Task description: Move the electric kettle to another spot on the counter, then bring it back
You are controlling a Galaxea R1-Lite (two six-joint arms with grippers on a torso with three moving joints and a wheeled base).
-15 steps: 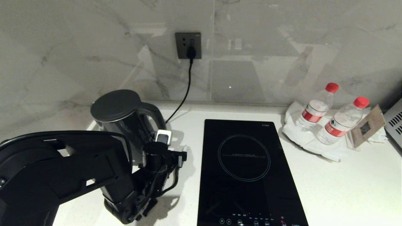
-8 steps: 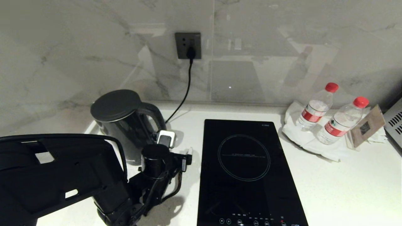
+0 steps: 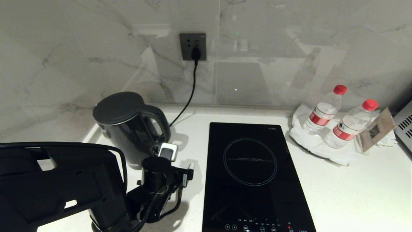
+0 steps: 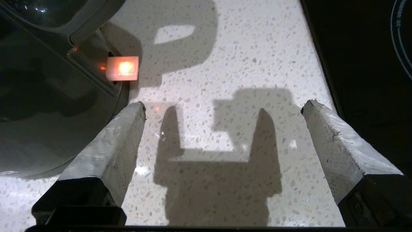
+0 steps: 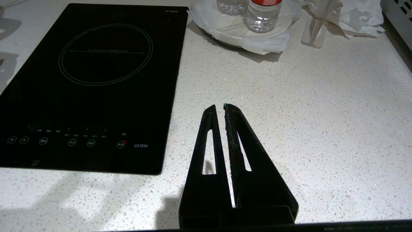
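The electric kettle [image 3: 128, 132] stands upright at the back left of the counter [image 3: 354, 193], its loop handle [image 3: 160, 124] turned toward the hob. My left gripper [image 3: 179, 159] hangs open just in front of the handle, over bare counter between kettle and hob, touching nothing. In the left wrist view the left gripper [image 4: 225, 103] holds nothing between its wide-apart fingers; the kettle [image 4: 48, 96] lies beside one finger, and an orange light [image 4: 122, 68] glows at its foot. The right gripper [image 5: 219, 105] is shut and empty above the counter [image 5: 305, 112], right of the hob.
A black glass hob [image 3: 254, 174] lies right of the left gripper. Two red-capped water bottles [image 3: 325, 111] stand on white paper at the back right, beside a card stand [image 3: 375, 130]. A black cord [image 3: 190, 93] runs from the wall socket [image 3: 193, 46] to behind the kettle.
My left arm has drawn back toward the counter's front, carrying the open gripper a little away from the kettle's handle. The kettle has stayed put.
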